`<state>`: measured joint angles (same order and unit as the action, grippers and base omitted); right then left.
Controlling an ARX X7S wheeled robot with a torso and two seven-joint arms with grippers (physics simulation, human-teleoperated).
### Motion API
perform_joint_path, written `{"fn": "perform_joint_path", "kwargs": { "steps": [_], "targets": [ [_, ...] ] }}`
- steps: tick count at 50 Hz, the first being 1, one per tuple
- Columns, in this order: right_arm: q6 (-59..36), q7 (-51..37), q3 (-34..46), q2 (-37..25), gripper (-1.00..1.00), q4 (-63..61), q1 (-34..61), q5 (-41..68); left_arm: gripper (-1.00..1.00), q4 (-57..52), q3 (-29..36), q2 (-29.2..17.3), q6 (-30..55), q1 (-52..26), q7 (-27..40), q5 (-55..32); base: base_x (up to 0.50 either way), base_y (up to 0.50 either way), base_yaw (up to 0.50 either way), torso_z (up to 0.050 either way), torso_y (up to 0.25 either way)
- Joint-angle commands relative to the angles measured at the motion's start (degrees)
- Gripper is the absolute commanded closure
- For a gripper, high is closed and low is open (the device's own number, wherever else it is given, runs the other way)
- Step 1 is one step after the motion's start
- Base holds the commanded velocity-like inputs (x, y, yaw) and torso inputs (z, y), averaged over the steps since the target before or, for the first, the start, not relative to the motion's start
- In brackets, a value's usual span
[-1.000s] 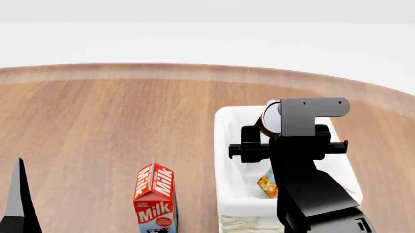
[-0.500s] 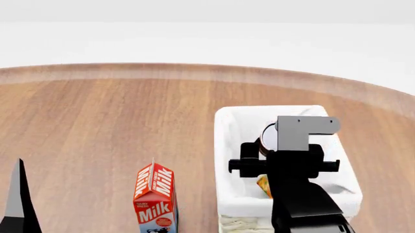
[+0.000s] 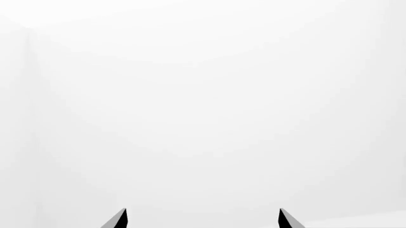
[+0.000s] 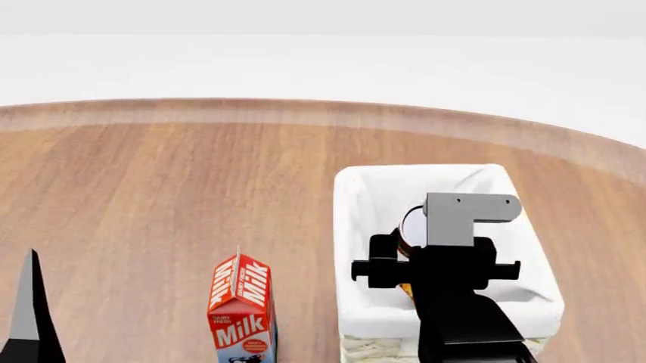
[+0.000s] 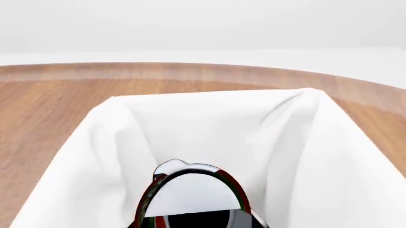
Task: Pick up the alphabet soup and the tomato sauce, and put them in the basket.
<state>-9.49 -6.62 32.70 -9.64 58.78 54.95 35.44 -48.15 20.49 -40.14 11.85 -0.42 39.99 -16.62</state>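
Tomato sauce (image 4: pixel 414 224): pinched by right fingers (image 4: pixel 397 243) inside basket (image 4: pixel 349 227).
Risk: release might topple it onto something orange-yellow below.
Left fingers (image 3: pixel 123 219): spread, empty.

A: Where is the tomato sauce (image 4: pixel 412 224)?
B: It is low inside the basket (image 4: pixel 353 227), near its middle. Its silvery-white top (image 5: pixel 193 192) shows, with a red and green rim.
A: And the alphabet soup (image 4: pixel 407 288)?
B: Only a small orange-yellow part shows, at the basket's near end. The white liner (image 5: pixel 209 123) covers the rim.

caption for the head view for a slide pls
Right gripper lowers the tomato sauce into the basket; milk carton stands beside it.
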Motion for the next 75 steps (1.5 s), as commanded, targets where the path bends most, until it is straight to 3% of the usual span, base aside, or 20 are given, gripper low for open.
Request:
{"fn": "perform_joint_path", "kwargs": {
  "steps": [1,15,16,26,38,55,75],
  "targets": [
    [-0.11,0.46,0.05,0.29,1.00,0.95,-0.09,-1.65,-1.00,0.00,0.07,0.00,0.15,-0.20,0.02,-0.14,0.00,0.00,0.00,0.000,0.000],
    [1.20,0.35,-0.34,1.21,1.00,5.71,1.27,-1.88,-1.00,0.14,0.10,-0.12,-0.14,0.05,0.07,-0.08,0.00,0.00,0.00,0.000,0.000],
    [1.50,0.49,-0.46,1.49,-1.00,6.91,1.66,-1.87,-1.00,0.15,0.01,-0.16,-0.24,0.12,0.09,-0.14,0.00,0.00,0.00,0.000,0.000],
    [1.56,0.42,-0.63,1.47,-1.00,7.19,1.78,-1.69,-1.00,0.32,0.21,-0.03,-0.28,0.02,0.10,-0.09,0.00,0.00,0.00,0.000,0.000],
    [-4.89,-7.93,-1.73,-5.83,-1.00,-22.38,-4.50,1.07,-1.00,0.37,0.43,-0.02,-0.37,0.12,0.15,0.07,0.00,0.00,0.00,0.000,0.000],
    [9.55,-11.86,-4.22,-6.89,-1.00,-31.24,-7.99,-2.86,-1.00,-0.02,0.33,-0.20,-0.03,-0.20,0.24,-0.19,0.00,0.00,0.00,0.000,0.000],
    [30.52,-19.09,-6.28,-9.20,-1.00,-44.77,-14.62,-14.80,-1.00,0.36,0.67,-0.13,-0.56,0.30,0.34,0.10,0.00,0.00,0.00,0.000,0.000]
  ]
}}
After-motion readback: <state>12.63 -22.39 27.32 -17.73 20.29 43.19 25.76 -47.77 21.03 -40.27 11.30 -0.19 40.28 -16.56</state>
